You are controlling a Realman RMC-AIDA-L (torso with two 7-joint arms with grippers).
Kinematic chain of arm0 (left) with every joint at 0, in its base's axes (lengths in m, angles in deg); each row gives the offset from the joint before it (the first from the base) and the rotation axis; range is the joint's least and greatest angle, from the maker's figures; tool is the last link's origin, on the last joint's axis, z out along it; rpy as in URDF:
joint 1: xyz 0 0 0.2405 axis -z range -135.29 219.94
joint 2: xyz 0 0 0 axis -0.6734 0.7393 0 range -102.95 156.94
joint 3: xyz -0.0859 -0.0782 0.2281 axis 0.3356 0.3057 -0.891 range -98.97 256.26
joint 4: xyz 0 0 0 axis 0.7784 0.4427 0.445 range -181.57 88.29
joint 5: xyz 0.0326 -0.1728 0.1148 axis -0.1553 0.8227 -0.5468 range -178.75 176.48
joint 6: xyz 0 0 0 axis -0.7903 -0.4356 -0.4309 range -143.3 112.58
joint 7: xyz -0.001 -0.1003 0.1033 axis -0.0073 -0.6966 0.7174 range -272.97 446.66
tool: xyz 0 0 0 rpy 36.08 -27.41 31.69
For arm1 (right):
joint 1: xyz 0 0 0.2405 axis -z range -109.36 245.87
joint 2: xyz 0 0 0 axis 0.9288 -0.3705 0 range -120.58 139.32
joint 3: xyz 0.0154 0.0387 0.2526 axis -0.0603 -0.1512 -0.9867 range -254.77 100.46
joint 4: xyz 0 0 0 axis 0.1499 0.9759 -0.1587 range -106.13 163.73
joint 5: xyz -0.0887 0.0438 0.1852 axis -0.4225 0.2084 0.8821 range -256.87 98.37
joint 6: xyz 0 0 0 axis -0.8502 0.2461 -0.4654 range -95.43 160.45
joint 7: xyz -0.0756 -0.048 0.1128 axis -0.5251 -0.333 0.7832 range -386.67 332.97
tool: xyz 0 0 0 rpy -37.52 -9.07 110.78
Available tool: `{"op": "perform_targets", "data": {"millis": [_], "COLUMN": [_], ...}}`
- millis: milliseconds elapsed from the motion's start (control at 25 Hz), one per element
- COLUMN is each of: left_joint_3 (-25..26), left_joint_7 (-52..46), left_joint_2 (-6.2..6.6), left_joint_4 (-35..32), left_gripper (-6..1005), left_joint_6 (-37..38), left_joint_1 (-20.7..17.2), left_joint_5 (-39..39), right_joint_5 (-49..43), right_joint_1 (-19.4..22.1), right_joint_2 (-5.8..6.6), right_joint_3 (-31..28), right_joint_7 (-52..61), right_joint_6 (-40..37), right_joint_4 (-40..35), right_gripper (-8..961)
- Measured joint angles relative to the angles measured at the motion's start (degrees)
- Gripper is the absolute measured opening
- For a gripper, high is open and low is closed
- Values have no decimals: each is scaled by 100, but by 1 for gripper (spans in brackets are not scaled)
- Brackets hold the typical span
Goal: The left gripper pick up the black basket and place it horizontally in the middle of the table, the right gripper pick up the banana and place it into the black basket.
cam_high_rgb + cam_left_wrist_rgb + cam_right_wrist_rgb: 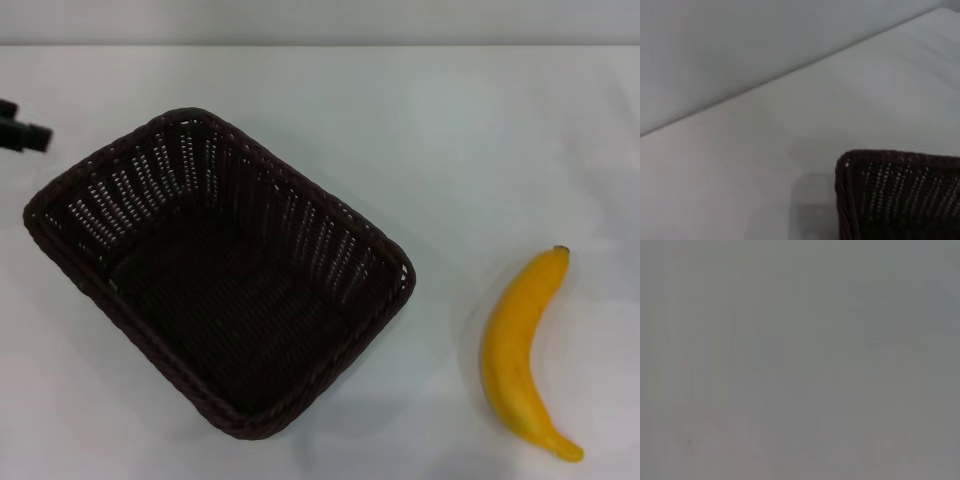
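on matte white table (450,130): woven rectangular black basket (215,275), curved glossy banana (520,350).

The black basket (215,275) was woven wicker, dark brown-black and rough, its slatted sides letting light through and its rim braided like thick cord. The banana (515,350) had a smooth, faintly glossy yellow skin with a dry brown stem tip. The bench (470,150) was plain white, smooth and matt. The left gripper (22,132) looked like matt black plastic.
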Motion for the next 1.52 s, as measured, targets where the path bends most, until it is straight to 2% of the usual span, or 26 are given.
{"op": "perform_targets", "data": {"millis": [160, 200, 680, 840, 1120, 1320, 1520], "left_joint_3": [-5, -14, -26, -4, 17, 22, -44], "left_joint_7": [289, 353, 761, 807, 885, 841, 847], "left_joint_2": [-227, -338, -704, -781, -789, -795, -860], "left_joint_4": [258, 296, 617, 712, 1093, 1135, 1208], "left_gripper": [725, 725, 718, 715, 710, 707, 480], "left_joint_6": [-243, -361, -918, -1101, -1411, -1430, -1411], "left_joint_1": [9, 27, 13, 30, 132, 190, 237], "left_joint_5": [-231, -350, -433, -415, -384, -375, -389], "right_joint_5": [0, 0, -19, -26, -6, -2, 1], "right_joint_1": [-33, -29, -34, -38, -41, -41, -54], "right_joint_2": [-13, -14, -22, -20, -19, -12, -10], "right_joint_3": [18, 19, 31, 32, 23, 17, 31], "right_joint_7": [11, 19, 23, 17, 13, 13, 21], "right_joint_6": [-24, -24, -68, -185, -275, -283, -283], "right_joint_4": [-18, -21, -57, -50, -42, -26, -13], "right_gripper": [869, 869, 869, 868, 869, 868, 868]}}
